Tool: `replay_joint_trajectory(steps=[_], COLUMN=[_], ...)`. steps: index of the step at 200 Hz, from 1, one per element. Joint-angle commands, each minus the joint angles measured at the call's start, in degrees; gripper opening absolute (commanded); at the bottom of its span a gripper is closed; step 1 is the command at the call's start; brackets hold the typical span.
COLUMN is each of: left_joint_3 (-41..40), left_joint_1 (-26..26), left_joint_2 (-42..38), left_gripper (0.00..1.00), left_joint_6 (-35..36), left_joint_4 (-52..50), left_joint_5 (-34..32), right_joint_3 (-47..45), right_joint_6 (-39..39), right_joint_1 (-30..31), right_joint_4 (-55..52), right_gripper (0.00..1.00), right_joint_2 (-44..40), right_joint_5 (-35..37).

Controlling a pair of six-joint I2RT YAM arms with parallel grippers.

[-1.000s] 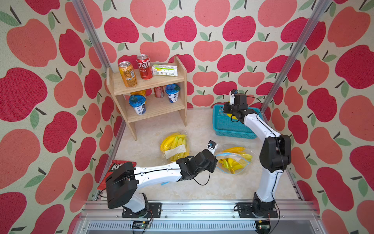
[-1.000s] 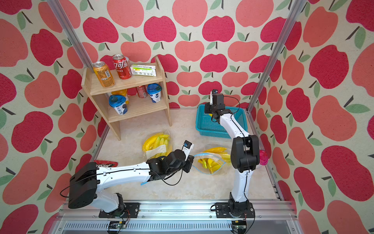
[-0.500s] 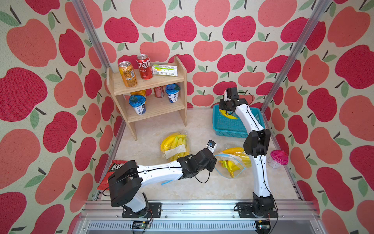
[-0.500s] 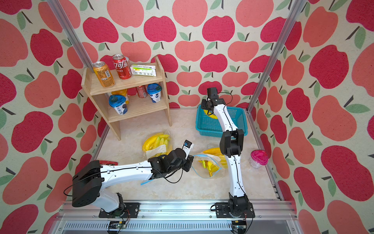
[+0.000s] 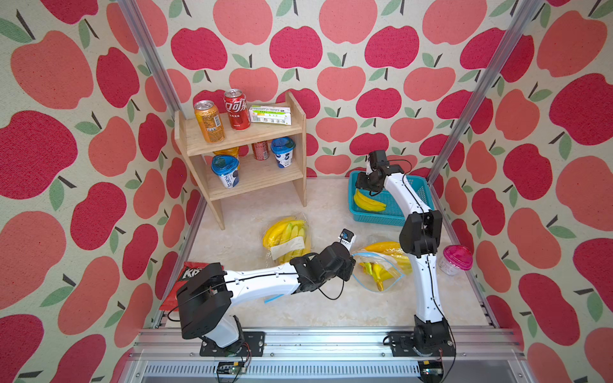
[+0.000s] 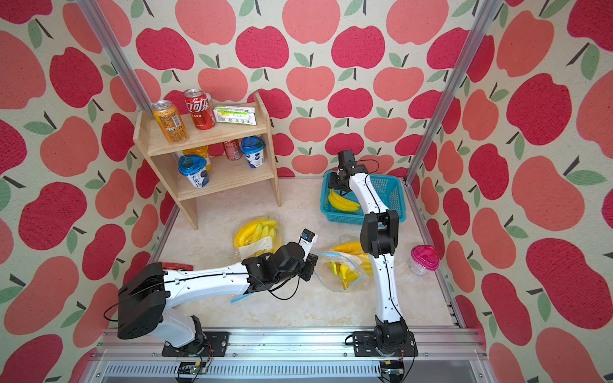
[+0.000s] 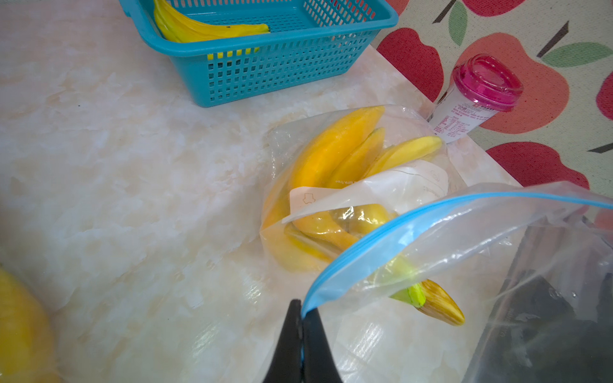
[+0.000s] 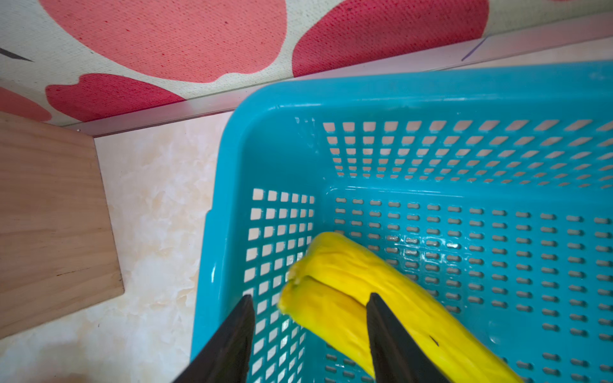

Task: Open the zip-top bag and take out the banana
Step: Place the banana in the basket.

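Observation:
My left gripper [image 7: 302,310] is shut on the blue zip rim of the clear zip-top bag [image 7: 464,232] and holds its mouth open on the floor [image 5: 381,275]. Yellow-green bananas [image 5: 378,278] lie inside it. At the back right, a yellow banana bunch [image 5: 368,202] lies in the teal basket [image 5: 391,215]. My right gripper [image 8: 310,296] hangs open just over the basket's left end. Its fingers [image 8: 391,331] are above the banana [image 8: 348,275] without pinching it. Both top views show this, with the right gripper [image 6: 335,182] above the banana [image 6: 343,203].
A second sealed bag of bananas [image 5: 388,247] sits mid-floor. A wooden shelf [image 5: 245,132] with cans and cups stands back left. A pink-lidded cup [image 5: 454,260] is by the right wall and a red snack bag [image 5: 189,275] by the left.
My right gripper has opened and the banana now lies loose in the basket. The right arm shifted slightly over the basket's left end. The left gripper keeps its hold on the bag.

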Motion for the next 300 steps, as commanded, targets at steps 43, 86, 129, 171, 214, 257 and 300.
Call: replay_joint_trajectory(steps=[43, 86, 129, 171, 214, 257, 300], left_joint_3=[1.12, 1.83, 1.74, 1.75, 2.09, 1.4, 0.1], left_joint_1=[-0.47, -0.48, -0.5, -0.48, -0.4, 0.29, 0.34], left_joint_2=[-0.28, 0.5, 0.99, 1.01, 1.2, 0.48, -0.4], left_gripper=[0.0, 0.0, 0.0, 0.0, 0.0, 0.0, 0.0], left_joint_6=[1.67, 2.03, 2.05, 1.69, 1.79, 1.43, 1.06], left_joint_4=[1.57, 2.25, 2.35, 2.21, 1.19, 0.95, 2.98], left_joint_5=[1.15, 2.84, 3.86, 4.32, 4.68, 4.54, 5.71], right_joint_3=[-23.16, -50.46, -67.1, -67.58, -74.33, -74.57, -71.35], right_joint_6=[-5.14, -9.47, 2.23, 17.32, 31.0, 32.88, 42.81], right_joint_1=[3.87, 16.67, 34.24, 54.28, 61.81, 67.31, 67.32], right_joint_4=[12.18, 16.89, 8.1, -10.19, -14.34, -13.32, -26.54], right_gripper=[0.78, 0.77, 0.68, 0.6, 0.5, 0.55, 0.57], right_joint_2=[-33.7, -63.07, -81.27, -75.81, -79.66, -88.18, -91.21], right_joint_5=[6.65, 14.94, 23.36, 39.36, 45.77, 52.38, 48.63])
